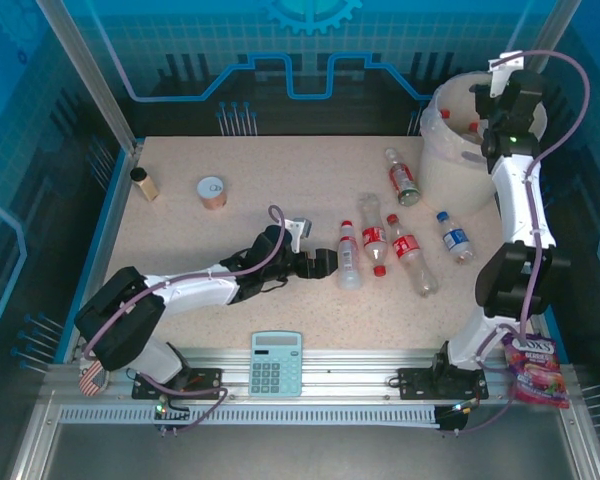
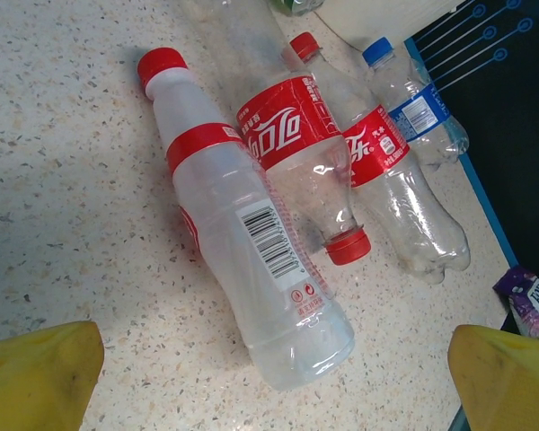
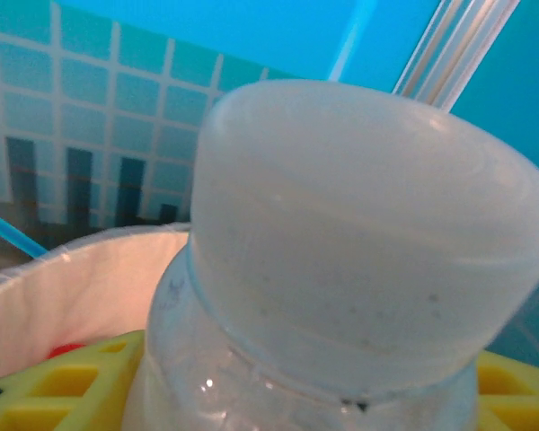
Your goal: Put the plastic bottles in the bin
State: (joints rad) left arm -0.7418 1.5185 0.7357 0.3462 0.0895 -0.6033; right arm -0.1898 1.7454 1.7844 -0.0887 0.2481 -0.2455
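bin [image 1: 450, 170] upper right in the top view; red caps [image 1: 443, 114] inside, probably a few bottles already in, hard to count. right gripper [image 1: 498, 105] over the rim, clamped on a pale-capped bottle [image 3: 368, 233], not yet dropped. five left on the table [image 1: 230, 250], right of centre: white bottle [image 2: 251, 233], two cola bottles [image 1: 373, 235], blue-labelled bottle [image 1: 454, 238], fifth bottle [image 1: 404, 180] near the bin's foot. left gripper [image 1: 320, 265], jaws spread, just beside the white one. tin can [image 1: 212, 191] and brown jar [image 1: 143, 184] upper left, out of the way
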